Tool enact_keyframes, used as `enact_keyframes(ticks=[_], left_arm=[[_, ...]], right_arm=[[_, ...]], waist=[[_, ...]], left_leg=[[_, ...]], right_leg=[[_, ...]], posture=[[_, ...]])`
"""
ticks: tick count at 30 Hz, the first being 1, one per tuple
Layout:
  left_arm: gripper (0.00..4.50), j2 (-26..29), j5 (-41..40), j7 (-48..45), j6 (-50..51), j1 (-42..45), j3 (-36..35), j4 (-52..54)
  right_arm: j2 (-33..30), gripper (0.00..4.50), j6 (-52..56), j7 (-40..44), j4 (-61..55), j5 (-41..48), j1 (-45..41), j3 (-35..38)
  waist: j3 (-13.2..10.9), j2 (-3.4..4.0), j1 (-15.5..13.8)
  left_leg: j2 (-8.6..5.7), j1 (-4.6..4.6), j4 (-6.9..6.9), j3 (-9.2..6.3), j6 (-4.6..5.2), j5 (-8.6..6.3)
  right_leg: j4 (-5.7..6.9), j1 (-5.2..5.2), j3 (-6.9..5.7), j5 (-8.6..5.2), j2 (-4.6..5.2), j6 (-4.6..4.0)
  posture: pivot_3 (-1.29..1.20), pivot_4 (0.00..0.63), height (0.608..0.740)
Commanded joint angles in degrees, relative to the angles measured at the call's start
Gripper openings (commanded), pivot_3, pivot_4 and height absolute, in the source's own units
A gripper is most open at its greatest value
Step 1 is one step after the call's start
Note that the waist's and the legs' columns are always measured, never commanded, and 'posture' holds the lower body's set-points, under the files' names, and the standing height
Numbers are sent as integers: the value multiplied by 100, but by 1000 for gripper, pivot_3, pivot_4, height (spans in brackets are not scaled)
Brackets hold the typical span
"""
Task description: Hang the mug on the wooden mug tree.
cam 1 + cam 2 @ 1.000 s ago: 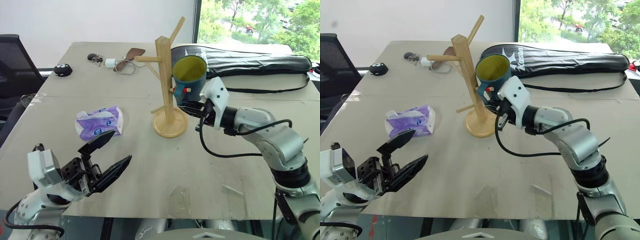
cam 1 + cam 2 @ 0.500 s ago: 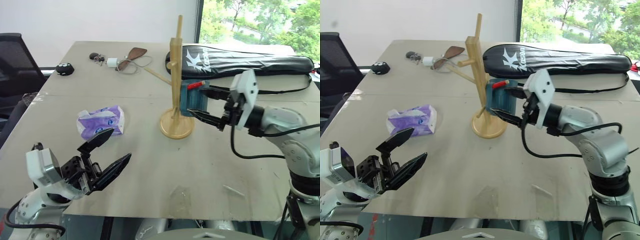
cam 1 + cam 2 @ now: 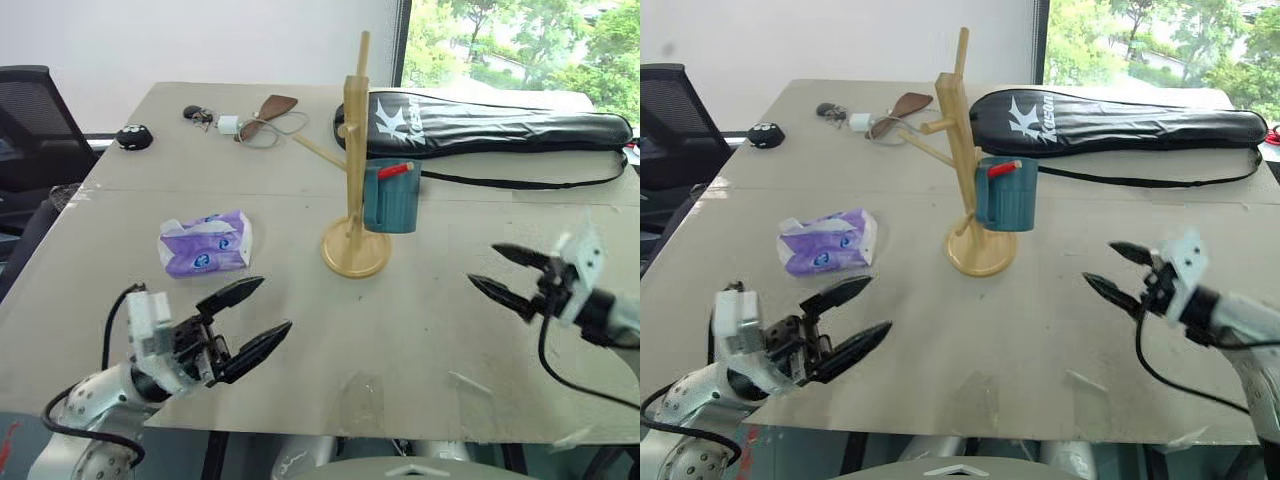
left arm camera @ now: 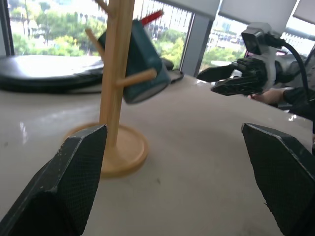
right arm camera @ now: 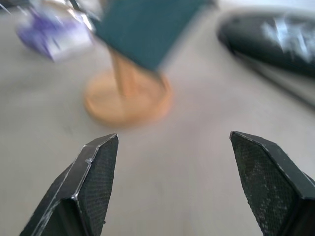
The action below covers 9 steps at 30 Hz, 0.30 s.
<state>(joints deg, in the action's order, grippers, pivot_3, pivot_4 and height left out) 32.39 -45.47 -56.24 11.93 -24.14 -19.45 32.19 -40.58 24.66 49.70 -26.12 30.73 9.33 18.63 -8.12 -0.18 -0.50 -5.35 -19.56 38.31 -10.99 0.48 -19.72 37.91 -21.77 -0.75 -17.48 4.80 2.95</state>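
Right gripper: While its 2 black fingers stand spread wide with nothing between them, the right gripper (image 3: 515, 272) hovers over bare table at about 4 o'clock from the mug tree's base, well apart from it, fingertips aimed toward the stand.
Left gripper: The left gripper (image 3: 256, 318) is also splayed wide and empty, low over the near table edge at about 7 o'clock from the stand, with 1 finger (image 4: 66, 187) at each side of its wrist view.
Mug: The teal-blue cylindrical mug (image 3: 391, 197) hangs on the light wooden mug tree with a round disc base and tall square post (image 3: 354, 170), on the post's 3 o'clock side and clear of the table; a red-tipped peg (image 3: 396, 170) pokes out at its top. No gripper touches it.
Mug tree: It stands upright near the table's middle, its disc base (image 3: 981, 254) flat on the surface, with bare pegs slanting out toward 10 o'clock and 12 o'clock.
Table: The pale grey-beige tabletop (image 3: 420, 340) carries everything.
Tissue pack: A purple and white soft tissue pack (image 3: 205, 244) lies at 9 o'clock from the base, apart from it.
Racket bag: A long black zipped racket bag with white lettering (image 3: 500, 123) lies across the far side at about 1 o'clock.
Far clutter: A small black round object (image 3: 132, 137), a white charger with cable (image 3: 232, 125) and a brown flat piece (image 3: 268, 108) sit toward 11 o'clock.
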Motion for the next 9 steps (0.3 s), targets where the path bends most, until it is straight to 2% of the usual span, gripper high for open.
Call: enact_keyframes(ticks=[1, 9], left_arm=[[4500, 100, 392, 116, -42, -158, -23, -53], [4500, 136, 758, 348, 105, -198, 134, -205]], right_arm=[[-190, 3627, -888, 635, 453, -285, 701, 547], [-49, 3627, -1651, 794, 737, -447, 1360, 705]], waist=[[1, -1, -26], [1, 0, -22]], left_leg=[[2, 7, 0, -2, 0, 0], [4, 37, -3, 5, 1, -1]], right_leg=[[0, 7, -2, 0, -2, 0], [2, 31, 8, 2, -4, -3]], posture=[[0, 150, 740], [0, 150, 740]])
